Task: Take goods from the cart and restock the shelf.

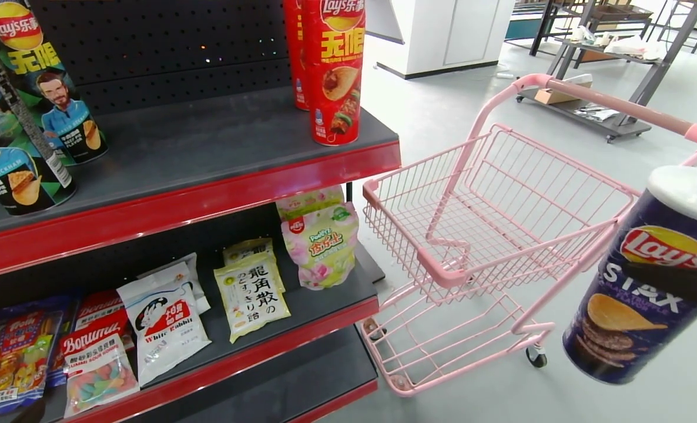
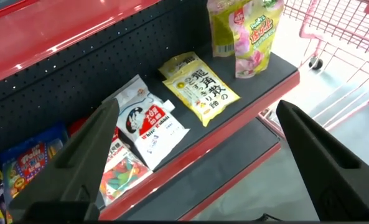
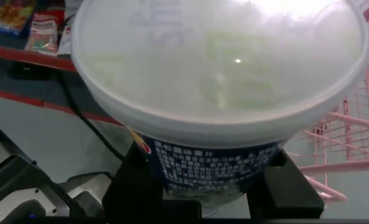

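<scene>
A dark blue chip can (image 1: 625, 329) with a white lid hangs tilted in the air to the right of the pink cart (image 1: 442, 271), whose basket holds nothing. My right gripper (image 1: 677, 285) is shut on the can's body. In the right wrist view the can's lid (image 3: 218, 81) fills the middle, and the black fingers (image 3: 134, 186) press both sides of the can below it. My left gripper (image 2: 196, 168) is open and holds nothing. It hangs in front of the lower shelf (image 2: 259, 93), near a white candy bag (image 2: 150, 121) and a yellow bag (image 2: 203, 90).
The upper shelf (image 1: 207, 141) carries red chip cans (image 1: 334, 70) at its right end and green-black cans (image 1: 60, 88) at the left, with bare board between. Snack bags (image 1: 163, 323) and a pink-green pouch (image 1: 325, 247) line the lower shelf. A trolley (image 1: 583, 106) stands behind the cart.
</scene>
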